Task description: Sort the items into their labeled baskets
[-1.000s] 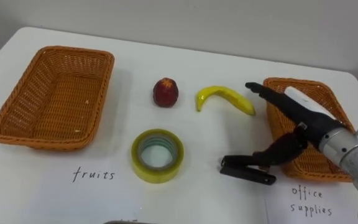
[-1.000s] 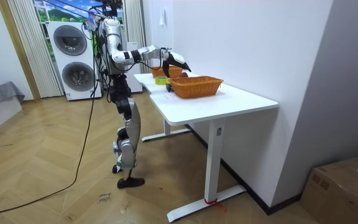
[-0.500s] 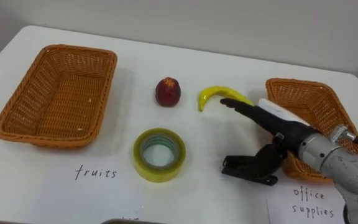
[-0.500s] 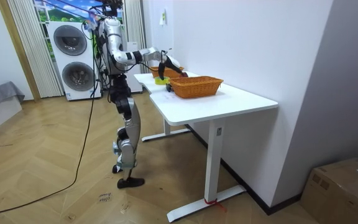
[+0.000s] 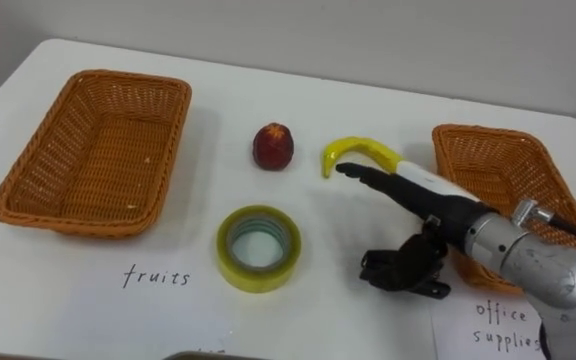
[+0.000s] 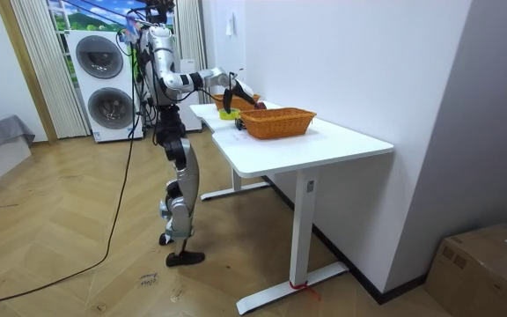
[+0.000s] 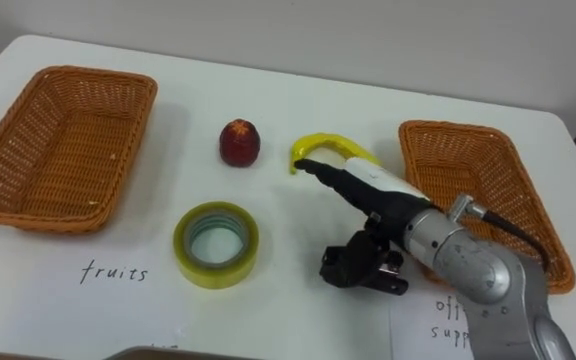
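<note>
Since the wicker basket (image 5: pixel 118 77) by the table's (image 5: pixel 368 90) left edge has nothing in it, none of the sorting looks done. A red fruit (image 5: pixel 273 147) sits mid-table toward the far edge. A yellow roll of tape (image 5: pixel 258 275) lies toward the near edge, and a banana (image 5: pixel 353 149) lies just right of the fruit. The right hand (image 5: pixel 418 190) reaches in from the near right corner with its fingers stretched out straight, gripping nothing. Their tips lie over the banana's left end.

I'd judge the small black item under the wrist is the target. The hand should settle over the middle, not the tip, and close fully round it. It should lift well clear before crossing to the right basket, passing above the rim and not through it. The wrist needs to stay high, because the item (image 5: pixel 398 272) lies right under it and could get dragged.

The second basket (image 5: pixel 488 130) stands by the right edge, its near corner covered by the arm. I can't tell what the black item is, nor whether the thumb touches it. Only the banana's right tip is hidden by the hand.
</note>
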